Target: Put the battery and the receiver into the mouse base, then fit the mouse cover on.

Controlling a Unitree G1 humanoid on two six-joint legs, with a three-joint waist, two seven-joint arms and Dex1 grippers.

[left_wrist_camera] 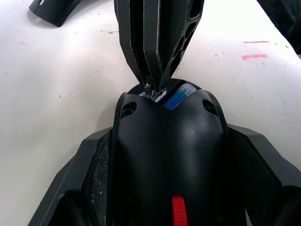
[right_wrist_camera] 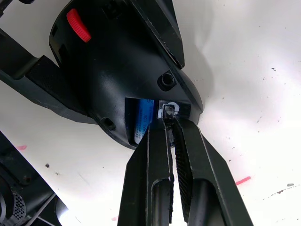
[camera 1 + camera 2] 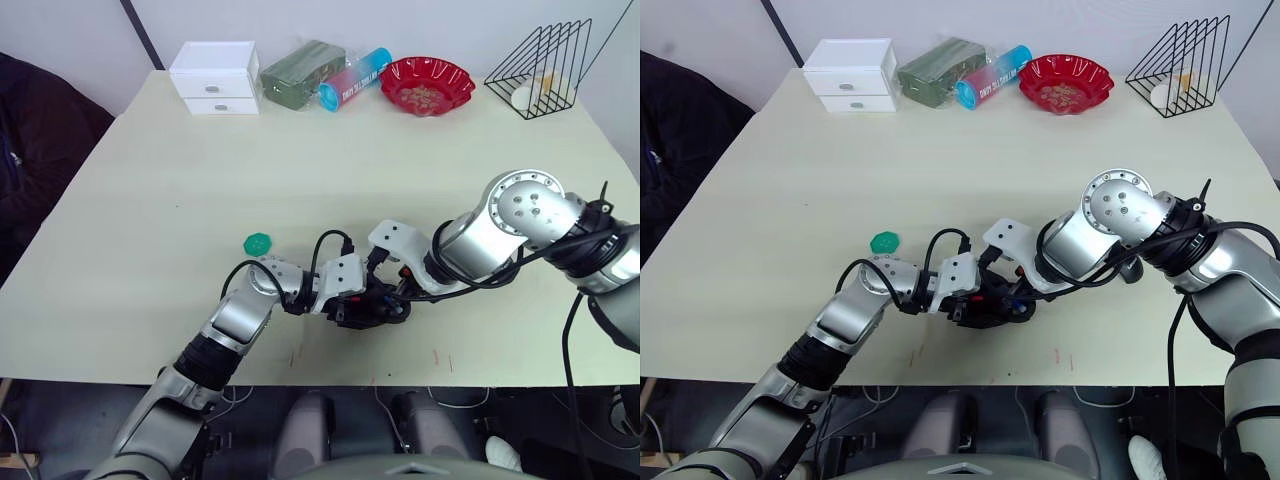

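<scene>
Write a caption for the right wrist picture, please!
Right gripper presses the receiver into the mouse base, beside the battery.

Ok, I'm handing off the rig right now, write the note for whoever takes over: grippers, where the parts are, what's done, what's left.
Left gripper: holding the mouse base, steadying it on the table near the front edge.
Right gripper: fingers pinched on the receiver, pressing it into its slot at the end of the base.
Battery: already lying in its bay beside that slot.
Mouse cover: lying loose on the table beyond the base, untouched.
Done: battery in. In progress: receiver seating; whether it is fully home can't be told.
Left: release the receiver, fetch the cover, fit it on.
</scene>
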